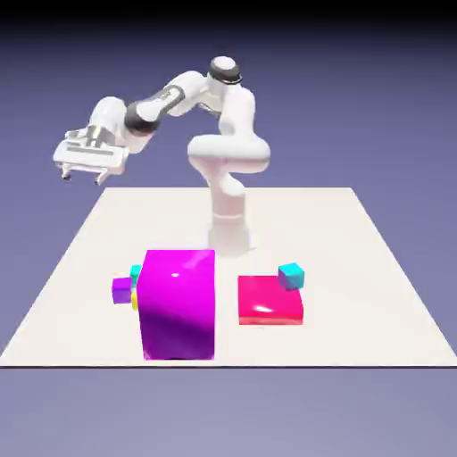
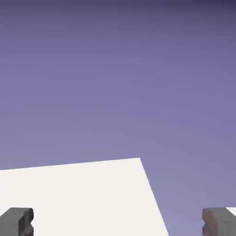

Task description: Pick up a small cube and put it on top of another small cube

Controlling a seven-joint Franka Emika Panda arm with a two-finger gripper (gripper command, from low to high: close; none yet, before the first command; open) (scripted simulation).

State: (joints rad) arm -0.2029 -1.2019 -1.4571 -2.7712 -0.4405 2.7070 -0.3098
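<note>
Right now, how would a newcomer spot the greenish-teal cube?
Find the big magenta block near the table's front. On the exterior view's left of it sits a cluster of tiny cubes; the greenish-teal cube is the rear one, half hidden, just behind the purple cube.

big block [image 1: 178, 303]: glossy magenta
flat block [image 1: 270, 300]: pink-red
small cubes: greenish-teal [image 1: 136, 271], purple [image 1: 122, 290], yellow, cyan [image 1: 290, 276]
worktop [image 1: 357, 294]: off-white
arm [image 1: 228, 152]: white, dark joints
backdrop [image 2: 115, 69]: blue-violet

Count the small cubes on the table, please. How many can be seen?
4, perhaps more hidden. A purple small cube, a greenish-teal small cube and a yellow small cube sit beside the big magenta block, on the exterior view's left. A cyan small cube rests on the flat red block.
</note>
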